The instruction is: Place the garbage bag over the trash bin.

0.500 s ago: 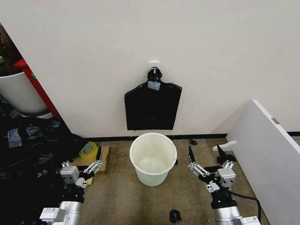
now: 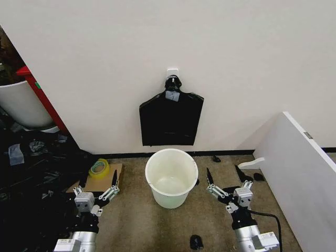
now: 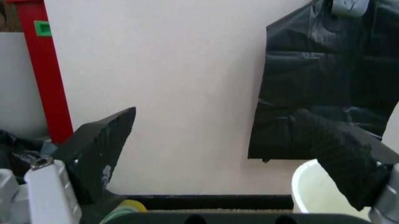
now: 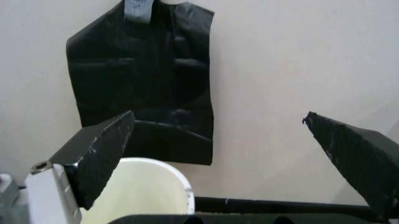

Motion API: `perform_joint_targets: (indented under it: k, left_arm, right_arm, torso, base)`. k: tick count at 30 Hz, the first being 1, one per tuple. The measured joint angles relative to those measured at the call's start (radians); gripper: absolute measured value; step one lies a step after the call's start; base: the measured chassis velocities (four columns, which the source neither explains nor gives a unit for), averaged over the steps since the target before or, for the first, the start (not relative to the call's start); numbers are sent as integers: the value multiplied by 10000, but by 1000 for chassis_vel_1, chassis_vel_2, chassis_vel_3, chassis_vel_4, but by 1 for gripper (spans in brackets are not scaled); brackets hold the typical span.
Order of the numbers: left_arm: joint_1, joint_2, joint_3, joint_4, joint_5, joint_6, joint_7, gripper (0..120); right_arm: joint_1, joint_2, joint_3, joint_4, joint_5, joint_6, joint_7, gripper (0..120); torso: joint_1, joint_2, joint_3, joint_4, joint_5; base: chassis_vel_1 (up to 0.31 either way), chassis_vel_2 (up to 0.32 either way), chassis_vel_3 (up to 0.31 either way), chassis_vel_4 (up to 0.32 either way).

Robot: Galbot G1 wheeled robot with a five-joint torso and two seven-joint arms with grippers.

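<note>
The garbage bag [image 2: 171, 118] is a flat, glossy black bag hanging from a white hook on the wall, straight above the trash bin [image 2: 171, 177]. The bin is round and white, stands upright on the floor against the wall, and holds nothing. My left gripper [image 2: 97, 186] is open, high over the floor to the left of the bin. My right gripper [image 2: 224, 178] is open too, to the right of the bin. In the left wrist view the bag [image 3: 330, 93] and bin rim [image 3: 309, 186] lie beyond the open gripper [image 3: 215, 114]. The right wrist view shows the bag [image 4: 149, 84] and bin [image 4: 143, 186] past its gripper [image 4: 218, 116].
A heap of dark plastic clutter [image 2: 31, 173] fills the left floor, with a larger white tub [image 2: 18, 105] and a red post [image 2: 42, 97] behind it. Cardboard with a yellow tape roll [image 2: 100, 168] lies left of the bin. A white panel [image 2: 304, 168] slants at right. A small black object [image 2: 196, 241] lies on the floor.
Both grippers have shifted a little inward toward the bin, still open. The bag and the bin have not moved.
</note>
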Motion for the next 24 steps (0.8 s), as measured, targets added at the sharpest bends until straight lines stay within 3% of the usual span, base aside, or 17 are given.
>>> perform_joint_targets:
  k: [15, 21, 24]
  left_arm:
    - [-232, 177, 155, 376, 140, 2, 71, 100]
    - [-183, 60, 105, 517, 180, -37, 80, 100]
    - [-119, -21, 97, 670, 304, -143, 108, 100]
  right_arm:
    - [410, -446, -150, -193, 744, -319, -15, 100]
    - [1498, -899, -430, -534, 1821, -691, -266, 100]
    - [2438, -1464, -619, -1077, 2600, -695, -1012, 100]
  torso:
    - [0, 0, 0, 0, -1]
    - [0, 0, 0, 2, 1]
    - [0, 0, 0, 0, 1]
  base:
    - [0, 0, 0, 0]
    - [0, 0, 0, 0]
    - [0, 0, 0, 0]
